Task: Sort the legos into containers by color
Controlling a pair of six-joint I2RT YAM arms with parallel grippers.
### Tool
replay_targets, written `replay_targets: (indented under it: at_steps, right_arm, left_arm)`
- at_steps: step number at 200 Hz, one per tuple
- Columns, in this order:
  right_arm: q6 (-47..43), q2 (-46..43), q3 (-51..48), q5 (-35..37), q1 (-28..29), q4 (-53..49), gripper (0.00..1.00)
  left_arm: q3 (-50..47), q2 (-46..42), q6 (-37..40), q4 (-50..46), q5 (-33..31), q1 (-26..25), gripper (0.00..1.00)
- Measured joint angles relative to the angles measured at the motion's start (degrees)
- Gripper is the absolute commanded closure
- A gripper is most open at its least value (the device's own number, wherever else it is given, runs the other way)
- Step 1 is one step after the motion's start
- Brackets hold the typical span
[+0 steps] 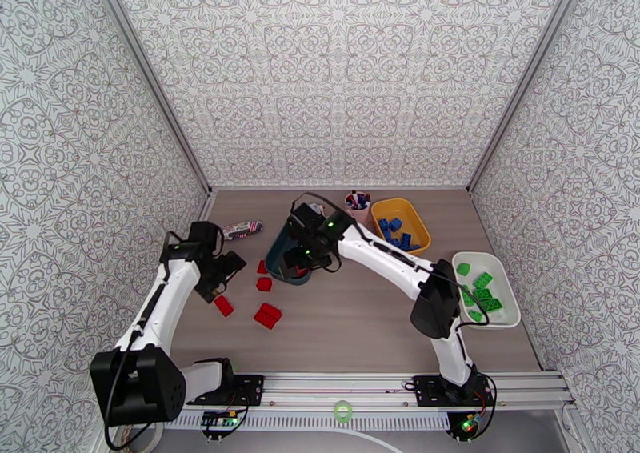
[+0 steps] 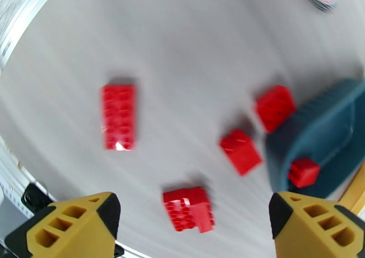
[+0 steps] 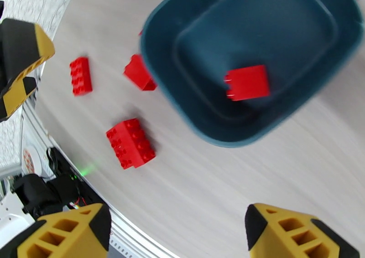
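Several red legos lie loose on the table: a long one point(image 2: 118, 116), a stacked block point(image 2: 189, 208) and two small ones point(image 2: 240, 152) point(image 2: 275, 107). One more red lego point(image 3: 246, 82) is inside the dark teal container point(image 3: 214, 131), free of any finger. My right gripper point(image 3: 178, 218) hovers open above that tray, with nothing between its fingers. My left gripper point(image 2: 194, 213) is open over the loose red legos, left of the teal container point(image 1: 276, 258). The yellow container point(image 1: 420, 222) holds blue legos point(image 1: 396, 230). The white container point(image 1: 506, 274) holds green legos point(image 1: 484, 286).
A pink cup of pens point(image 1: 358, 201) stands behind the teal tray, next to the yellow one. A striped wrapped packet point(image 1: 242, 229) lies at the back left. Patterned walls close in three sides, and a metal rail point(image 1: 360, 386) runs along the near edge.
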Motion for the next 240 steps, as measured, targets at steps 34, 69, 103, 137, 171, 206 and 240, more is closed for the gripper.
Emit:
replay_targets:
  at_steps: [34,69,103,137,171,206,240]
  right_arm:
    - [-3.1,1.4,0.7,-1.5,0.3,-2.3,0.17]
    - [-6.1,2.9,3.8,-1.8,0.8,-5.1,0.17]
    - [-8.1,3.7,5.1,-2.4,1.1,-6.4,0.17]
    - [-9.3,4.7,6.1,-2.7,1.2,-7.1,0.17]
    - [-9.7,4.8,6.2,-2.8,1.2,-7.9,0.18]
    - [-10.0,4.8,6.6,-2.8,1.2,-8.0,0.19]
    - [-10.0,4.8,6.6,-2.8,1.1,-8.0,0.19]
  left_arm:
    - [-4.7,-1.1,-1.2,0.0,0.1,5.3,0.08]
    - [-7.6,-0.8,-1.4,0.8,0.1,7.7,0.1]
    - [-8.1,2.9,-0.8,3.2,0.5,8.1,0.15]
    - [-9.0,9.2,0.4,6.1,2.3,8.5,0.22]
    - [-9.0,13.9,2.0,7.6,2.7,8.5,0.3]
    - [-9.0,15.7,3.3,8.3,2.7,8.5,0.4]
    - [-9.0,16.8,4.4,9.4,2.8,8.5,0.48]
